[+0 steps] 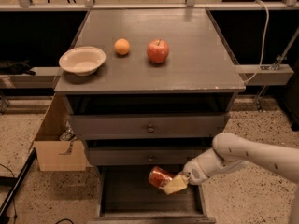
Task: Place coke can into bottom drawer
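Three drawers sit under the grey cabinet top (196, 64), and only the bottom drawer (126, 197) is pulled out toward you, its dark floor exposed from above. That is why the arm (252, 155) reaches in low from the right, beneath the closed middle drawer (121, 157), rather than over the top.

The gripper (169, 183) hangs over the right half of the open drawer, just below the middle drawer's front. Its pale fingers (176, 185) pinch the coke can (160, 177) at one end. The can is tilted, nearly on its side, with its free end pointing up and left. You can take it as held above the drawer floor, not resting on it, though this angle hides the exact gap.

Judged from this, you are at the lowering step, and the can is already inside the drawer's outline. A tilted can may roll once let go, so bring it close to the floor before you release it.

The bowl (82, 59), orange (122, 46) and apple (158, 51) on top lie well apart from the work, as does the cardboard box (58, 148) at the left.
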You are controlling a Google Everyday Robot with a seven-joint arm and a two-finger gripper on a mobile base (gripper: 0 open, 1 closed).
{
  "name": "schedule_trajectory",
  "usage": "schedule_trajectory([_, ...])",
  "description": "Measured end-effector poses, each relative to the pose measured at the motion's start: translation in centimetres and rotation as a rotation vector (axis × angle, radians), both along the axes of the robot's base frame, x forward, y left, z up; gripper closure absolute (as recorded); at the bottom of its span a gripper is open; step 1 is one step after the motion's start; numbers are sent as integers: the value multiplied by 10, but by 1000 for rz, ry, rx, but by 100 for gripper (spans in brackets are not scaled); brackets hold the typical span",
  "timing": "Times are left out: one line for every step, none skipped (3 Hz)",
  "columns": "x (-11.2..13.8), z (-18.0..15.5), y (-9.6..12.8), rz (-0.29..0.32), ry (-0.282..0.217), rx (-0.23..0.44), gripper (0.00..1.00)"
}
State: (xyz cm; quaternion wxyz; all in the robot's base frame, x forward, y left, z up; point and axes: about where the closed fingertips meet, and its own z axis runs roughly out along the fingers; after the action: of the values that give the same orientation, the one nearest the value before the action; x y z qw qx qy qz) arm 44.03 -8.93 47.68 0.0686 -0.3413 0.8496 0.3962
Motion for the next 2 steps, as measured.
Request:
schedule_trajectory([-12, -42, 8, -41, 49, 43, 100])
schedule_trajectory([-24, -74, 1, -188, 61, 70, 100])
